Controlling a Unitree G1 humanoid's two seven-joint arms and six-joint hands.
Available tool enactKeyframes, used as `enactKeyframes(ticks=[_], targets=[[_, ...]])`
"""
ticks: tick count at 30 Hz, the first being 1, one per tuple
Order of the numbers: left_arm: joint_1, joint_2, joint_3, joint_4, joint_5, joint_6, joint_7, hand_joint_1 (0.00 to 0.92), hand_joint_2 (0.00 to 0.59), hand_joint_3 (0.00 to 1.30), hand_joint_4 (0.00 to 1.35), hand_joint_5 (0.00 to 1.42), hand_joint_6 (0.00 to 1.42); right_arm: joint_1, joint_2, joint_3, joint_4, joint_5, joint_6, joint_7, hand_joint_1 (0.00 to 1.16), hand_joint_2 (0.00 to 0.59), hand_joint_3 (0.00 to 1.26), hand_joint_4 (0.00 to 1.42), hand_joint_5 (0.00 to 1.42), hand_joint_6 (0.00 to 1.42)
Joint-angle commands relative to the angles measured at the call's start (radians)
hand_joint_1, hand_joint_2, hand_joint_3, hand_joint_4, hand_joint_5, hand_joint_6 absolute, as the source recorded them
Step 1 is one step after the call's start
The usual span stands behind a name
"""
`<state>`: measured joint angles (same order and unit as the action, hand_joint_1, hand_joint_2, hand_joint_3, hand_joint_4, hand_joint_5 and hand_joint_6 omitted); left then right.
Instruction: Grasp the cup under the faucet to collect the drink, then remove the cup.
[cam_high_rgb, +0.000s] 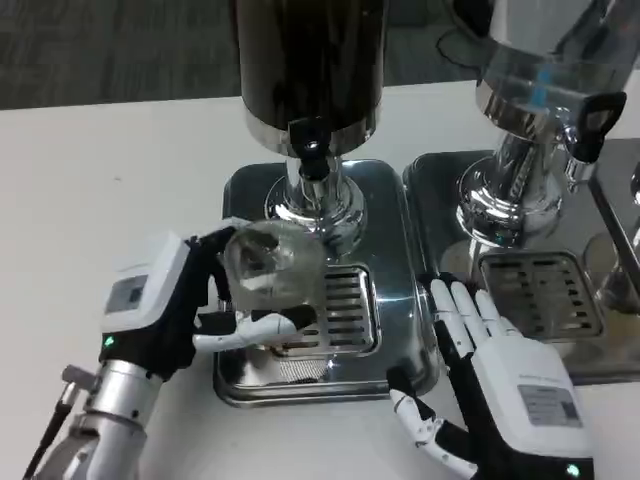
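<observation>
**Cup held at the tray, not yet under the faucet**

Nearest, the right hand (500, 385) rests at the front right corner of the tray (395, 300), fingers spread and holding nothing. A white label with small print sits on its back; the writing is too small to read.

The left hand (190, 310) holds the cup (272, 272), fingers wrapped round its sides. The cup is clear, appears empty and tilted, and sits over the left end of the tray's grille (345, 310), just in front of the dispenser (310, 60).

The faucet (310, 150) stands above and slightly behind the cup. A second dispenser (545, 100) stands at the table's far right.

Judgement: the grasp is done. Lining up the cup, filling it and removing it remain. No brand is readable anywhere.
</observation>
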<state>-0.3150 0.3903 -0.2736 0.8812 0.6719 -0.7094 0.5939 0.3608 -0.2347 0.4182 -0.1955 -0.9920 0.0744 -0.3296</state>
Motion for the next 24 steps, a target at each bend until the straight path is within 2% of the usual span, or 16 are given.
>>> enactKeyframes(ticks=[1, 6, 8, 9, 10, 11, 12, 15, 19, 24], targets=[[-0.06, -0.026, -0.045, 0.07, 0.031, 0.023, 0.032, 0.492, 0.118, 0.56, 0.69, 0.91, 1.14, 0.02, 0.003, -0.004, -0.016, -0.005, 0.011, -0.011, 0.25, 0.407, 0.0, 0.0, 0.0, 0.12], [-0.112, -0.057, -0.109, 0.144, 0.061, 0.08, 0.03, 0.339, 0.157, 0.45, 0.59, 0.82, 1.02, 0.029, 0.005, -0.009, -0.025, -0.008, 0.012, -0.011, 0.25, 0.407, 0.0, 0.0, 0.0, 0.12], [-0.123, -0.062, -0.131, 0.163, 0.067, 0.089, 0.036, 0.272, 0.139, 0.43, 0.57, 0.82, 1.0, 0.031, 0.005, -0.009, -0.027, -0.011, 0.012, -0.011, 0.25, 0.407, 0.0, 0.0, 0.0, 0.12], [-0.12, -0.061, -0.137, 0.164, 0.063, 0.086, 0.045, 0.208, 0.129, 0.4, 0.55, 0.8, 0.99, 0.032, 0.005, -0.013, -0.025, -0.005, 0.008, -0.013, 0.25, 0.407, 0.0, 0.0, 0.0, 0.12], [-0.115, -0.06, -0.135, 0.166, 0.049, 0.079, 0.048, 0.15, 0.123, 0.35, 0.48, 0.74, 0.91, 0.032, 0.007, -0.017, -0.021, 0.008, 0.002, -0.017, 0.25, 0.406, 0.0, 0.0, 0.0, 0.12], [-0.11, -0.057, -0.126, 0.17, 0.029, 0.076, 0.037, 0.067, 0.077, 0.26, 0.38, 0.64, 0.8, 0.028, 0.009, -0.016, -0.021, 0.004, 0.002, -0.02, 0.21, 0.375, 0.0, 0.0, 0.0, 0.12], [-0.108, -0.057, -0.121, 0.172, 0.016, 0.079, 0.025, 0.014, 0.049, 0.21, 0.33, 0.6, 0.74, 0.024, 0.008, -0.016, -0.021, 0.004, 0.003, -0.015, 0.19, 0.378, 0.0, 0.0, 0.0, 0.12], [-0.101, -0.052, -0.115, 0.175, -0.011, 0.078, 0.006, 0.0, 0.003, 0.17, 0.26, 0.55, 0.67, 0.023, 0.009, -0.011, -0.018, 0.004, 0.002, -0.008, 0.18, 0.377, 0.0, 0.0, 0.0, 0.12], [-0.076, -0.03, -0.081, 0.144, -0.055, 0.051, 0.019, 0.0, 0.0, 0.16, 0.25, 0.53, 0.64, 0.021, 0.004, -0.007, -0.017, -0.001, -0.001, -0.007, 0.17, 0.375, 0.0, 0.0, 0.0, 0.12], [-0.045, 0.003, -0.042, 0.116, -0.102, 0.023, -0.023, 0.0, 0.0, 0.17, 0.24, 0.54, 0.6, 0.006, 0.0, 0.017, -0.004, -0.012, -0.012, -0.01, 0.22, 0.366, 0.0, 0.0, 0.0, 0.12]])
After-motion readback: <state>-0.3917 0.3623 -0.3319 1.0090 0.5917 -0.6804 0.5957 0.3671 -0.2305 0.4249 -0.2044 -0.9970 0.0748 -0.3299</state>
